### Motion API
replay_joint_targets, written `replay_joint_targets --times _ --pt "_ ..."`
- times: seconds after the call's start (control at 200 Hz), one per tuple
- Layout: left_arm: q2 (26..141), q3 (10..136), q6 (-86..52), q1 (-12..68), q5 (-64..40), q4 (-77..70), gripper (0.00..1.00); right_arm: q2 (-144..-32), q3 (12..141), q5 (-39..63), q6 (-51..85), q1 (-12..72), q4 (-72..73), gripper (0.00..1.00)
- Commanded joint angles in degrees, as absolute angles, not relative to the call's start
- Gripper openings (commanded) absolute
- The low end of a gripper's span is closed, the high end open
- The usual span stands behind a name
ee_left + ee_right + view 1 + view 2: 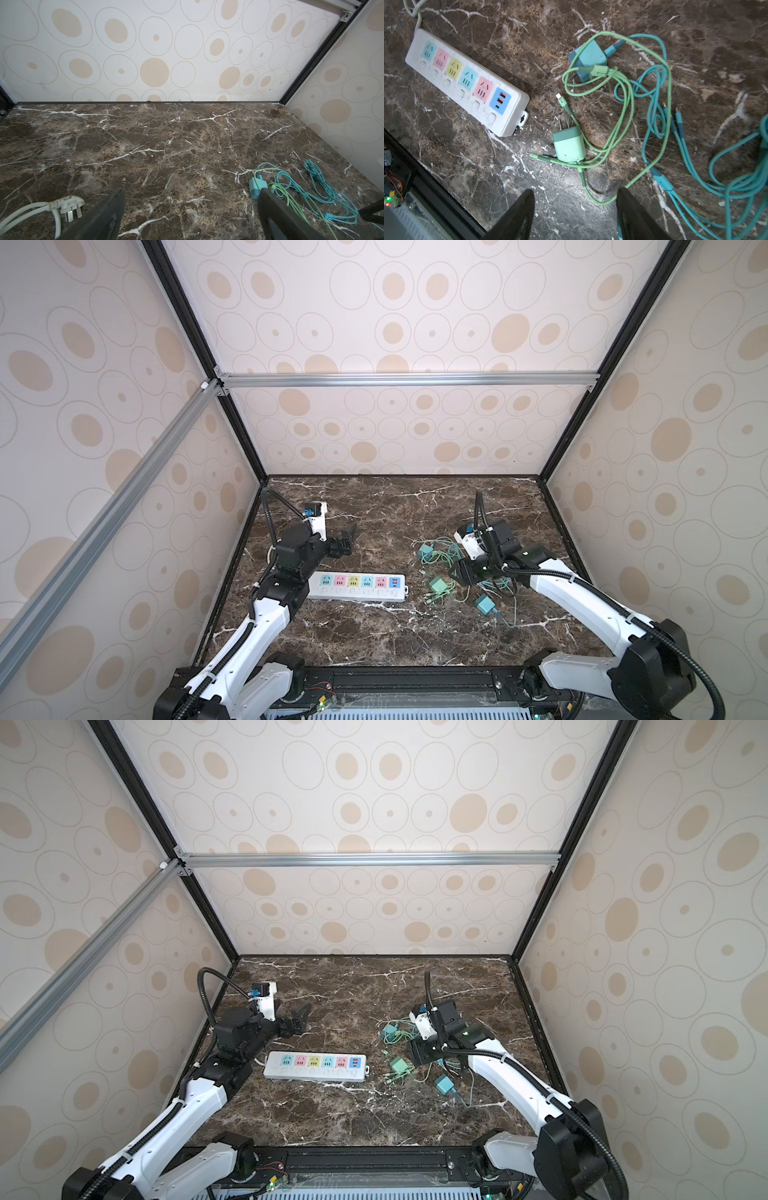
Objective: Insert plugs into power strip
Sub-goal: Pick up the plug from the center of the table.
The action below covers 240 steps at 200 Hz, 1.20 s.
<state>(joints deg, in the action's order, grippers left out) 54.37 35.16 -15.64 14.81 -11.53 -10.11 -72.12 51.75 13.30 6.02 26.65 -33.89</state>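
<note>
The power strip (357, 587) (316, 1065) (465, 81) lies flat at the table's front left, all its pastel sockets bare. Three plugs lie loose among tangled cables on the right: a mint green one (437, 584) (569, 145) on its side with prongs showing, a teal one (426, 549) (588, 59) (254, 187) behind it, and another teal one (484, 603) nearer the front. My right gripper (575, 191) (457, 574) hovers open just above the mint plug, nothing between its fingers. My left gripper (191, 192) (347, 538) is wide open over bare table behind the strip.
A white plug (68, 205) on a thick white cord lies beside my left gripper. Green and teal cables (654, 116) sprawl over the right half of the marble table (395, 635). Patterned walls close in the back and both sides.
</note>
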Motion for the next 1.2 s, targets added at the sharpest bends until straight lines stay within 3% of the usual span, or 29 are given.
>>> replay_joint_targets --times 0.0,0.335,1.195 --pt "53.3 35.4 -16.1 15.1 -13.5 -9.4 0.99 -74.0 52.4 13.1 5.2 28.4 -34.2 0.65" --pt "52.7 34.3 -16.9 15.1 -13.3 -10.4 0.99 -81.6 52.5 9.1 5.2 32.9 -31.7 0.67" --pt "53.3 33.9 -17.1 15.1 -14.0 -10.8 0.99 -90.1 52.0 6.6 5.7 34.9 -26.4 0.7"
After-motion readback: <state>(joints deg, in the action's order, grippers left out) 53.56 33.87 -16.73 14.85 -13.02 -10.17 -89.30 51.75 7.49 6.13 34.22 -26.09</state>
